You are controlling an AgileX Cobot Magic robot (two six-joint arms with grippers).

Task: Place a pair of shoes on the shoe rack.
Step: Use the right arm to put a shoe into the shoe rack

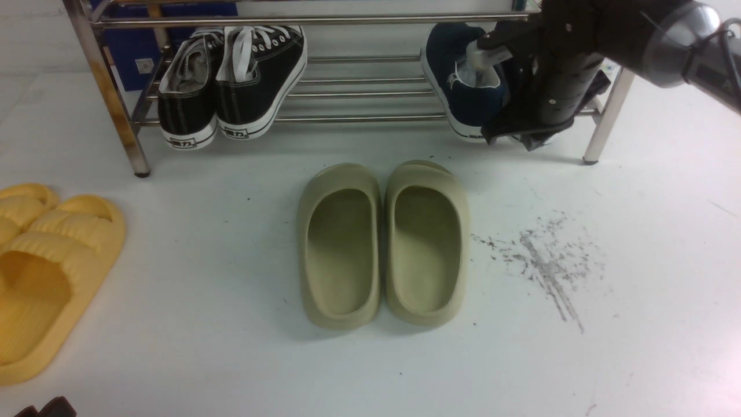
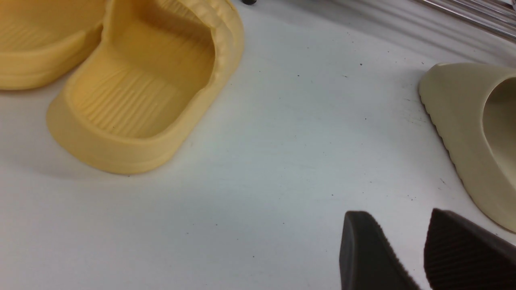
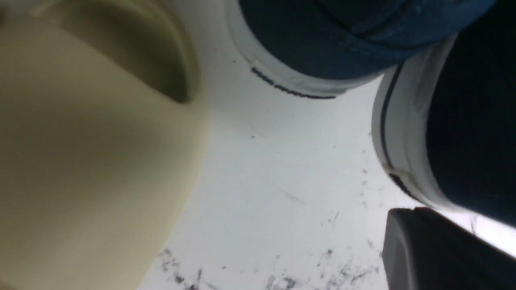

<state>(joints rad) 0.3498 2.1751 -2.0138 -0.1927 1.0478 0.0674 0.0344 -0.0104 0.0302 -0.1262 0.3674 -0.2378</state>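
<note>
Yellow ribbed foam slides (image 1: 52, 260) nearest; the action is far right, at the rack.
Right fingers (image 3: 435, 249) closed right up beside the heels of the navy canvas slip-ons with white rubber soles (image 1: 463, 87), which sit at the shiny steel-tube shoe rack (image 1: 359, 119), lower tubes. Can't tell if they pinch a shoe. Left fingers (image 2: 363, 249) partly open, empty. Looks like the placing step; next: seat both shoes squarely on the smooth tubes.

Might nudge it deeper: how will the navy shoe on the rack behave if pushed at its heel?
Likely slides, not rolls: the navy shoe lies sole-down across the shoe rack's thin tubes. Canvas heel may dent; paper inside should stiffen it. Heel overhangs the front tube, so it might tip.
</note>
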